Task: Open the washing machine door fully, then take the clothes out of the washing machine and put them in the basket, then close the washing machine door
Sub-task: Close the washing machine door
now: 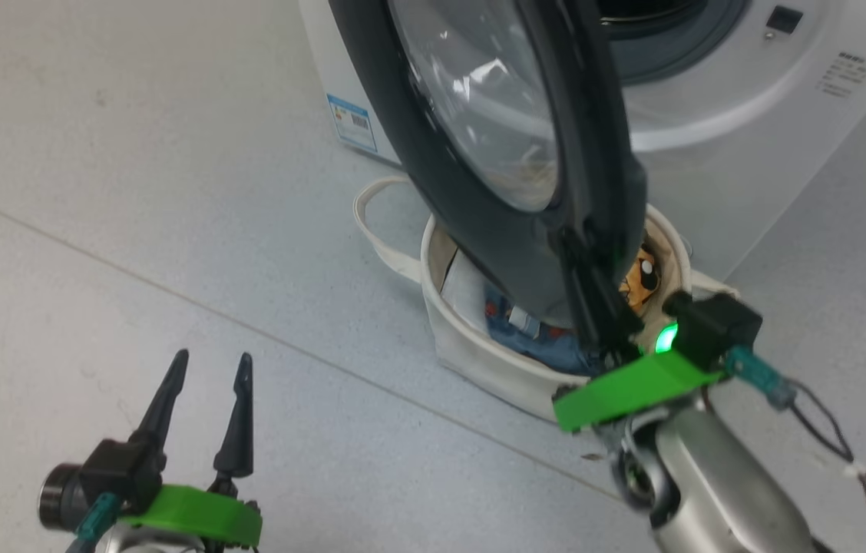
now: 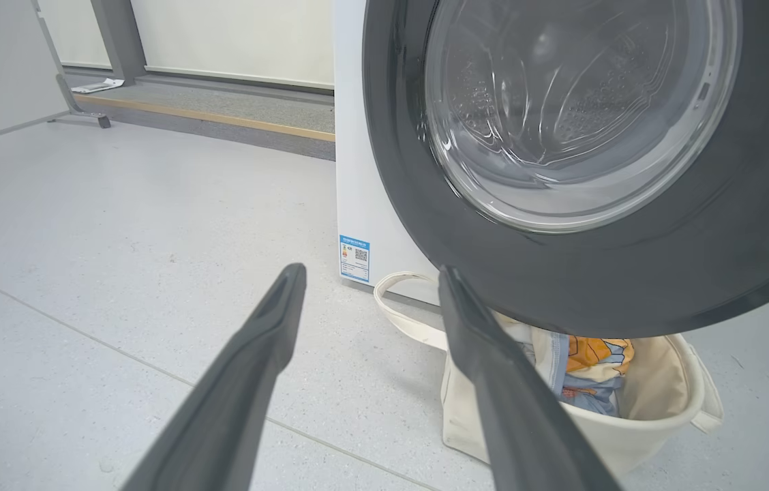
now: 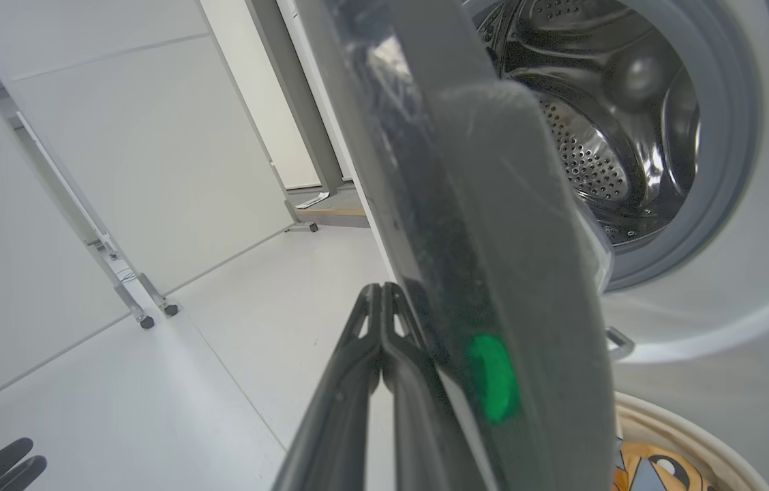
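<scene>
Observation, head view: the washing machine door (image 1: 433,161) is standing partly open, swung out from the washing machine (image 1: 709,100) with its edge turned towards the camera. It is hanging directly above the basket (image 1: 464,338), which is sitting on the floor (image 1: 172,192) just in front of the machine's white front.

The clothes (image 2: 592,368) are lying inside the basket: I am reading blue fabric and an orange piece with a cartoon face. One looped handle (image 1: 375,223) is sticking out from the rim on the left side. A blue label sticker (image 1: 351,121) is showing on the lower left corner of the machine's front.

Right gripper (image 3: 381,290): the fingers are pressed tightly together and are gripping nothing. In the right wrist view they are lying along the door's black rim, low on the side facing away from the drum (image 3: 602,102), and appear to be touching it. A green lamp (image 1: 665,338) is glowing on that wrist and is reflecting off the door.

Left gripper (image 1: 213,355): the fingers are spread wide apart with nothing between them. It is hovering over bare floor, well apart from the basket and the door, and is pointing towards the machine.
</scene>
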{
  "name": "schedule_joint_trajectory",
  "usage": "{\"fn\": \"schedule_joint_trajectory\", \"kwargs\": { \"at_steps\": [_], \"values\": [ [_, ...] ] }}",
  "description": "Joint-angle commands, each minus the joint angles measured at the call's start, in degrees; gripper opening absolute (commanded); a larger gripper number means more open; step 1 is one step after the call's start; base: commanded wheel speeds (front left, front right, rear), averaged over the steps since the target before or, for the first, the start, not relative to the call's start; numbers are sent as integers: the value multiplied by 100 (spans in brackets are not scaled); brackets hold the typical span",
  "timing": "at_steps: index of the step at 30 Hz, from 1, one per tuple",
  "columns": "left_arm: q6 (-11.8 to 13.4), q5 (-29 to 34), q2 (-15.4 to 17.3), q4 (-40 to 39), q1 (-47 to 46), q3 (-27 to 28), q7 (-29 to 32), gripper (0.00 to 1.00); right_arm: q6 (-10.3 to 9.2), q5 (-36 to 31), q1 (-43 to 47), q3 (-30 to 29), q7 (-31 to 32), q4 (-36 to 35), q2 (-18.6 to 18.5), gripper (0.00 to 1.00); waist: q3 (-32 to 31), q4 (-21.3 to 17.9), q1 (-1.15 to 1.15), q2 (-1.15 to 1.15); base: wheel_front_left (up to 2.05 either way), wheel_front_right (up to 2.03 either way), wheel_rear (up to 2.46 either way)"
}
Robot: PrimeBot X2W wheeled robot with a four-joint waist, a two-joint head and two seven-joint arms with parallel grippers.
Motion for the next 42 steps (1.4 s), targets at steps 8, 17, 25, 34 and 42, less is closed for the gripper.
{"fn": "schedule_joint_trajectory", "kwargs": {
  "at_steps": [8,17,25,34,42],
  "values": [
    [-31,-79,-23,-209,-437,97,-69,100,0,-326,-1046,-789,-27,219,97,0,491,100,0,0,0,0,0],
    [-31,-165,-56,-276,-726,-25,-69,100,0,-528,-1959,-1617,-27,677,97,0,1056,162,0,0,0,0,0],
    [40,-342,-61,-332,-1002,-286,-69,100,0,-716,-2681,-2054,-27,1223,97,0,1443,270,0,0,0,0,0],
    [134,-471,-62,-324,-1139,-472,-69,100,0,-712,-3428,-2842,-27,1534,97,0,1735,428,0,0,0,0,0],
    [175,-545,-63,-326,-1245,-586,-69,100,0,-261,-3830,-3333,-27,1657,97,0,1884,488,0,0,0,0,0]
  ]
}}
